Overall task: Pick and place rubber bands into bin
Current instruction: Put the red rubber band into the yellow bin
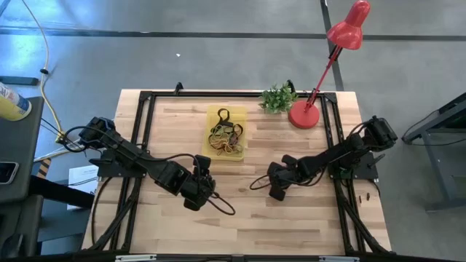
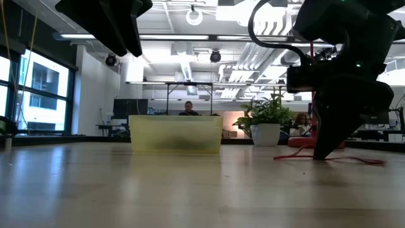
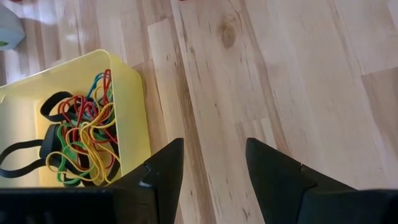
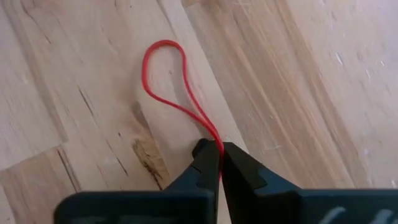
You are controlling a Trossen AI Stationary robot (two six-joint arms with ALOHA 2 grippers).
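A red rubber band (image 4: 166,81) is pinched between the pressed-together fingertips of the right gripper (image 4: 220,163), and only a thin stretch of the loop is caught there. A slip out of that narrow grip is judged likely if the lift is made quickly, since the free loop lies flat on the table (image 1: 306,218) and could drag or stretch against the wood. If the band is stretched and then let go, it could be flung away from the bin (image 1: 239,116). A drop short of the bin is also possible, as the bin is well apart from the right gripper, toward the far side of the table.

The right arm is reached in from the right side of the table, its gripper lowered to the tabletop with the tips touching or almost touching the wood. The left gripper (image 3: 211,180) is held above the table near the bin with its fingers spread and nothing between them. The bin already holds a tangle of rubber bands (image 3: 78,140) in several colours
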